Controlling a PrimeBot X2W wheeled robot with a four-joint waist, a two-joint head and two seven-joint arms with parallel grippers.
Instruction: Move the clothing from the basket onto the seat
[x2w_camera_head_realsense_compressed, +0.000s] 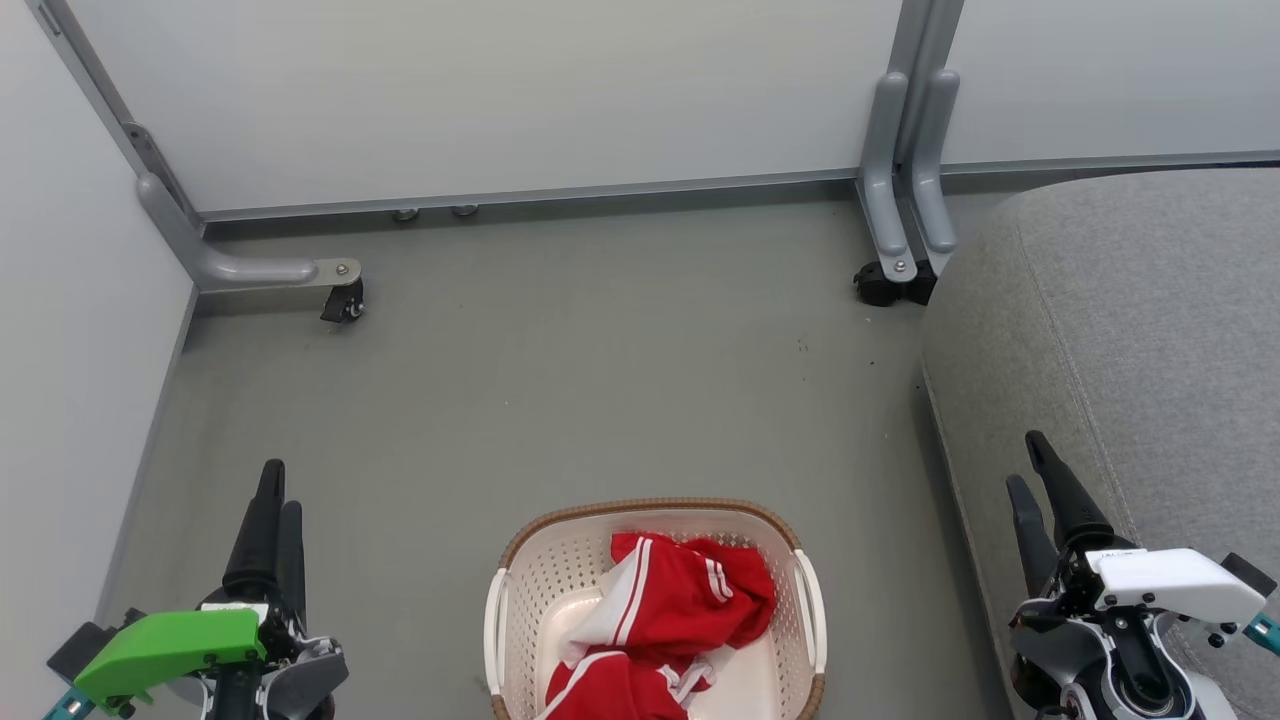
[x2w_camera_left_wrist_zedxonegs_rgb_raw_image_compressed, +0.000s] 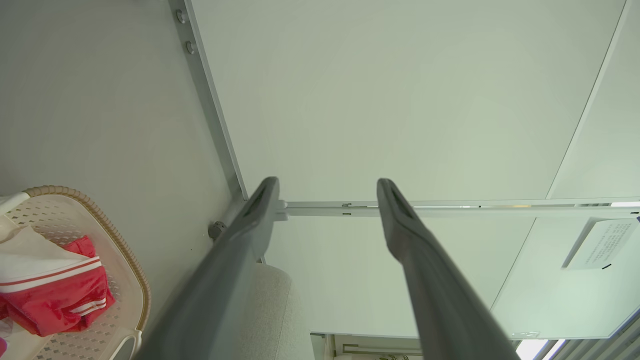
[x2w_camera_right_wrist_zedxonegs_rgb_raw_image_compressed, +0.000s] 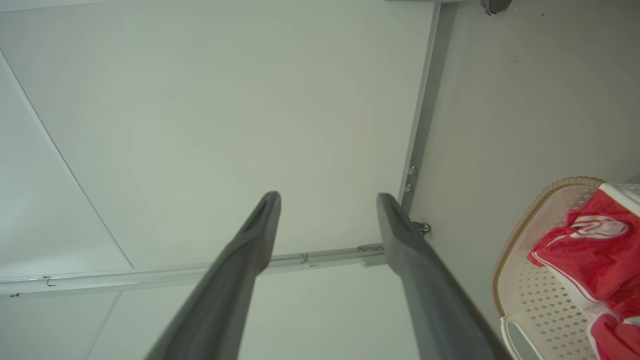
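Clothing heaped in basket; head view adds seat at right

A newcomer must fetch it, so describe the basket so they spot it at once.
Start at the big grey seat on the head view's right; the basket stands on the grey floor to its left. It is cream-white perforated plastic with a brown woven-look rim and white side handles, and it holds red clothing with white stripes.
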